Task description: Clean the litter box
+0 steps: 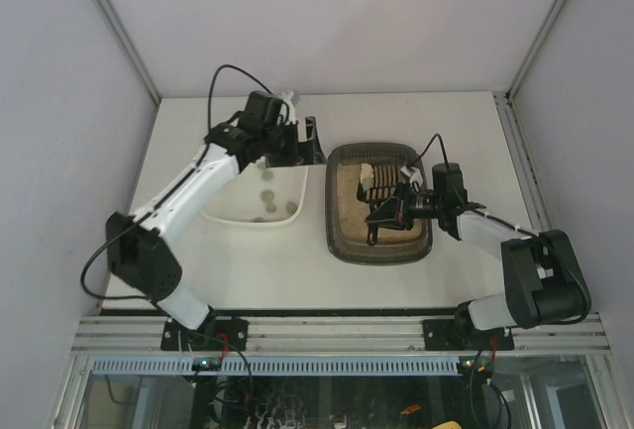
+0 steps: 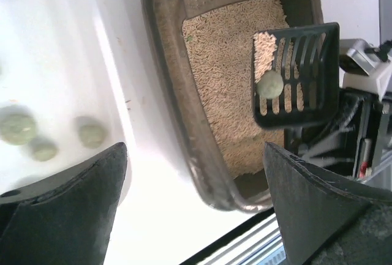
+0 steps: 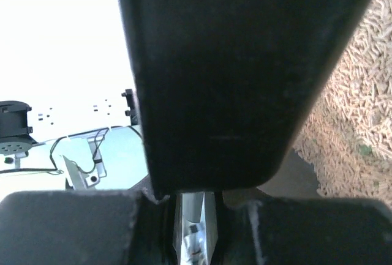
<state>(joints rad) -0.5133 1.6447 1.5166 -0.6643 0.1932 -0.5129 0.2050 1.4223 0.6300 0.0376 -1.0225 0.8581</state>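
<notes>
Litter box (image 1: 341, 234) sits on the surface (image 1: 260, 272) beside the white tray (image 1: 230, 217); your right gripper (image 1: 404, 207) has jaws pinching the scoop (image 2: 297, 74) above the litter, while your left gripper (image 2: 196, 216) has jaws spread.

The left arm (image 1: 188, 183) and the right arm (image 1: 487, 228) share one build: smooth white links between chunky black joint housings, on black bases. A thin black cable (image 1: 226, 68) loops off each wrist. The left gripper (image 2: 195, 155) has broad matt black fingers (image 2: 67, 213), grainy, with rounded edges; the right gripper (image 1: 408, 207) is black too
</notes>
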